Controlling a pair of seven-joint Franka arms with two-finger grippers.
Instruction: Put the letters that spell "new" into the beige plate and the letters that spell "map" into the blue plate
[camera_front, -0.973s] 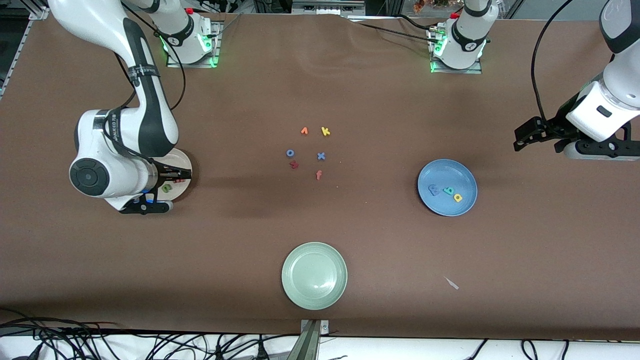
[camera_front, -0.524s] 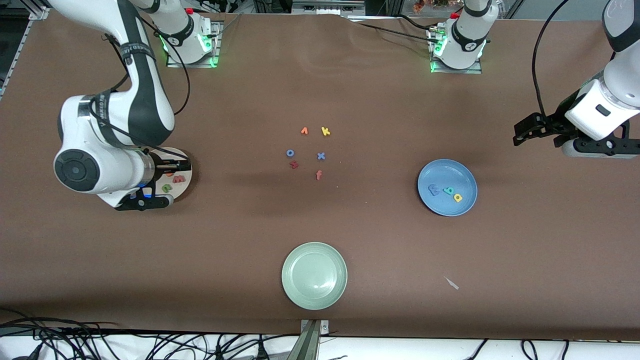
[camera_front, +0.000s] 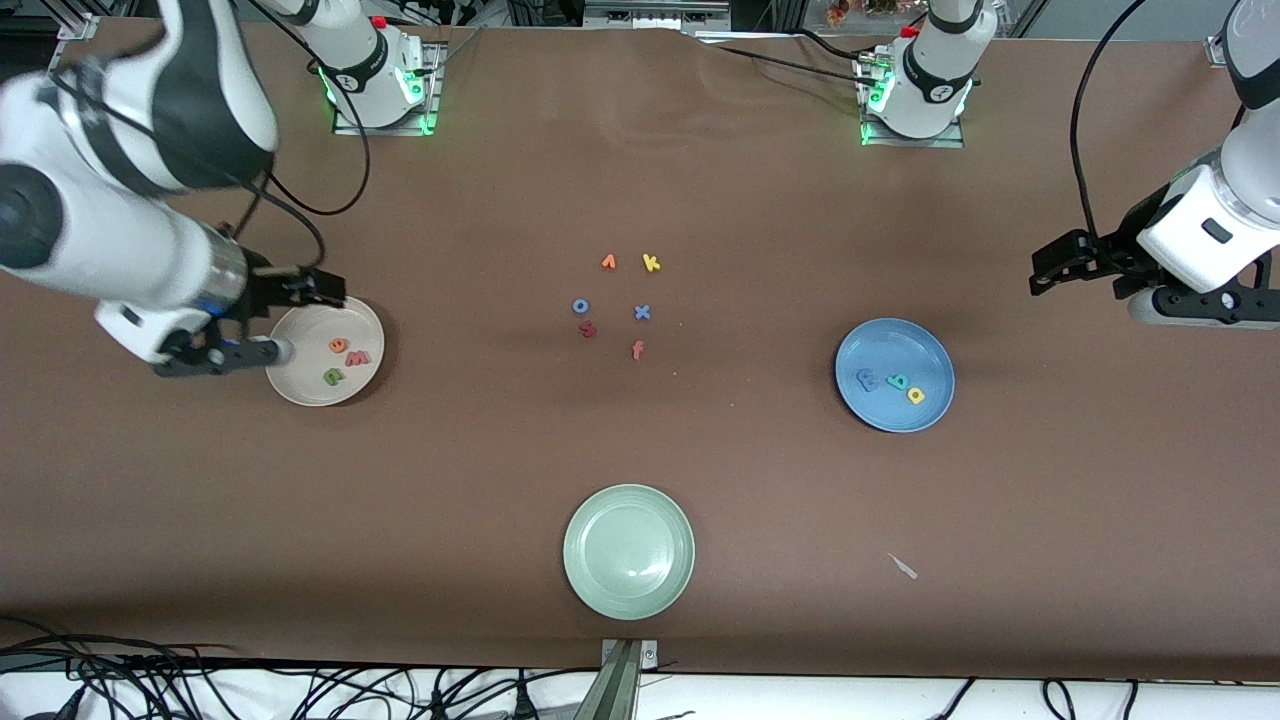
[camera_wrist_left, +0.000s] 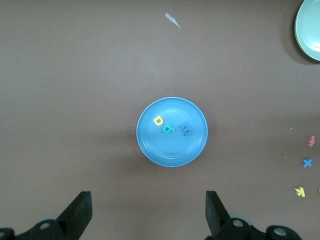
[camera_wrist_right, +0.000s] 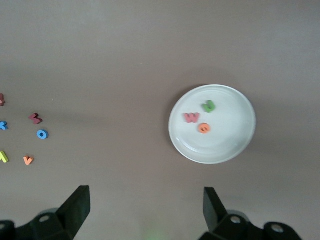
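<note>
You're looking at n, e, w (camera_front: 345, 359) sitting in the beige plate (camera_front: 300, 388) at 9 o'clock; m, a, p (camera_front: 891, 384) in the blue plate (camera_front: 925, 345) at 3. Right gripper (camera_front: 292, 318) and left gripper (camera_front: 1040, 276) are hanging with fingers apart, empty. Risk: a low retract is clipping a rim, scattering letters.

Even, soft overhead light; faint shadows fall beside the plates. The right arm (camera_front: 110, 230) at upper left is motion-blurred.
</note>
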